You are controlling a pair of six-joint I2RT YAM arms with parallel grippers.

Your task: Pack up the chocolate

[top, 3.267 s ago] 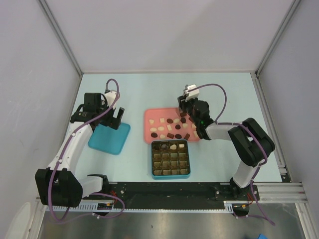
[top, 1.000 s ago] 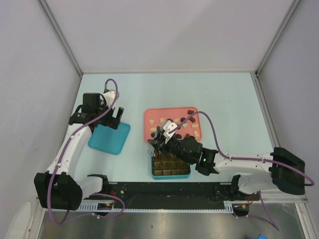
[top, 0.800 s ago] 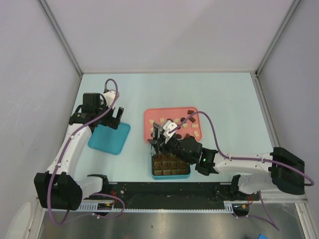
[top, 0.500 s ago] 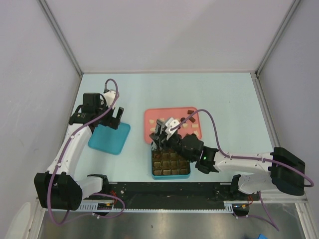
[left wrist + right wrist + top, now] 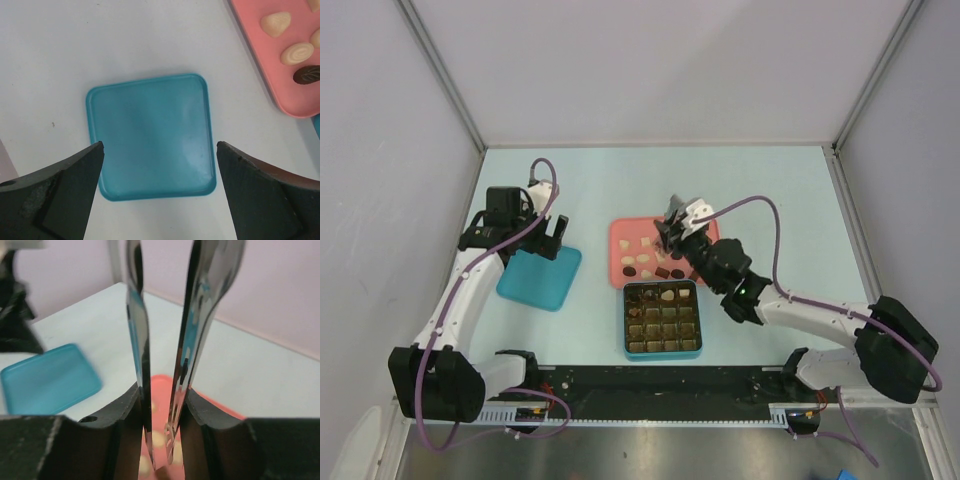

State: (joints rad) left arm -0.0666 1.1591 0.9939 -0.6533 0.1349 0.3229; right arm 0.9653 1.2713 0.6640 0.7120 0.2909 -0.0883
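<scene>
Several chocolates, cream and dark brown, lie on the pink tray (image 5: 626, 232); one cream piece (image 5: 639, 244) is near its middle. The teal box (image 5: 662, 352) with grid compartments sits in front of it, with a cream piece (image 5: 667, 295) and dark pieces in its far row. My right gripper (image 5: 664, 238) hovers over the pink tray's middle; in the right wrist view its thin metal fingers (image 5: 162, 464) stand a narrow gap apart with nothing between them, above blurred candies on the tray (image 5: 210, 402). My left gripper (image 5: 552, 236) is wide open and empty over the teal lid (image 5: 152, 135).
The teal lid (image 5: 540, 278) lies flat left of the pink tray and shows at the left of the right wrist view (image 5: 50, 377). The pink tray's corner (image 5: 260, 60) with a few candies shows in the left wrist view. Grey walls enclose the table on three sides.
My right gripper has lifted off the teal box's far row and moved back over the pink tray. A chocolate now lies in the box where it was. The left arm has not moved.
</scene>
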